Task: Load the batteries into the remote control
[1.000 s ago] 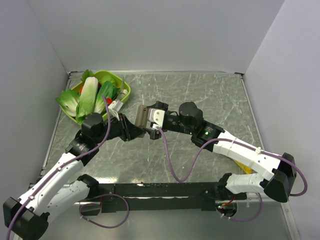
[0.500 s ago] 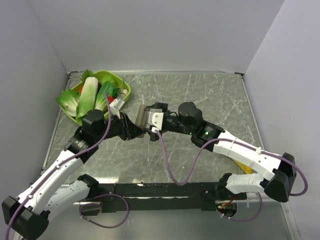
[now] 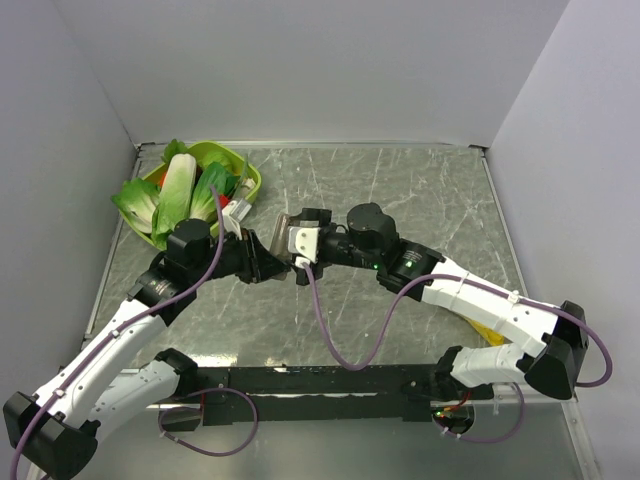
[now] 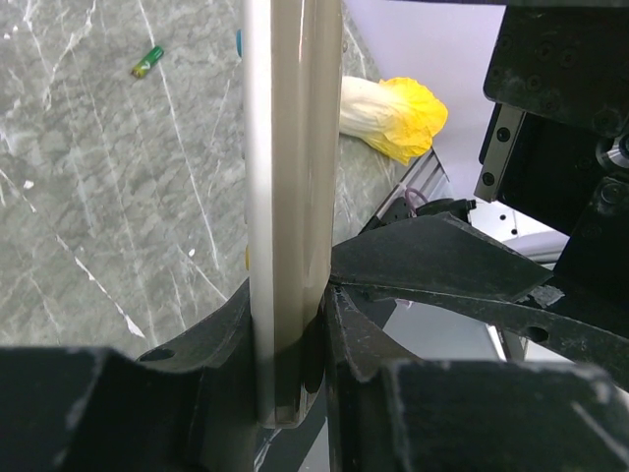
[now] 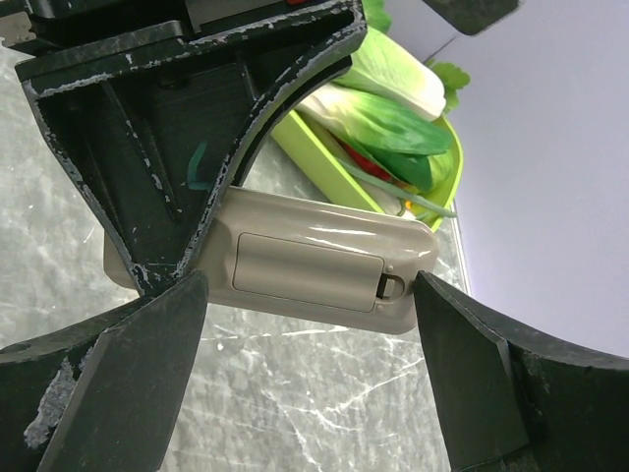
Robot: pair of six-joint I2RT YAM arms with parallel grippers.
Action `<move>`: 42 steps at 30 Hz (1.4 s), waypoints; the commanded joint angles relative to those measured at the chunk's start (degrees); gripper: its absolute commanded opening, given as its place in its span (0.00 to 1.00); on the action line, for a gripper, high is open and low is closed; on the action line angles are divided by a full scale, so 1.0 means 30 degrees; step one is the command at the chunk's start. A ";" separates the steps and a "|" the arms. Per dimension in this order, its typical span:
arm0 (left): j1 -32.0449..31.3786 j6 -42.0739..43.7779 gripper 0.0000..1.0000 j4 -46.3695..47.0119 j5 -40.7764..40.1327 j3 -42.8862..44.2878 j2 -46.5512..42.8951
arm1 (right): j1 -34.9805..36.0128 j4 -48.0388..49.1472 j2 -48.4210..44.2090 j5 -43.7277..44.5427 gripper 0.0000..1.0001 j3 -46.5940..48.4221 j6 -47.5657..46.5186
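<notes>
My left gripper is shut on the remote control and holds it on edge above the table. In the left wrist view the remote runs up from between the left gripper's fingers. In the right wrist view the remote's grey-brown back faces the camera, with its battery cover closed. My right gripper is open, one finger off each end of the cover, and it also shows in the top view. One small green battery lies on the table. The other battery is out of view.
A green tray of leafy vegetables stands at the back left, just behind the remote; it also shows in the right wrist view. A yellow-white vegetable lies near the right arm. Walls close in the table on three sides.
My right arm has moved slightly left, its open gripper still round the remote. My left gripper has shifted slightly and still holds the remote.
</notes>
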 commanded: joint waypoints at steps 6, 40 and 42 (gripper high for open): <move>-0.0122 -0.0517 0.02 0.2901 0.0212 0.1364 -0.0438 | 0.0861 -0.1368 0.0415 -0.0653 0.89 -0.0031 0.0732; -0.0123 0.0391 0.02 0.3751 0.1384 0.1041 -0.1464 | 0.0276 -0.6873 0.2700 -0.5045 0.91 0.2547 0.0821; -0.0122 0.0246 0.02 0.3955 0.1501 0.1041 -0.1406 | 0.0276 -0.7457 0.2758 -0.5279 0.91 0.2634 0.0704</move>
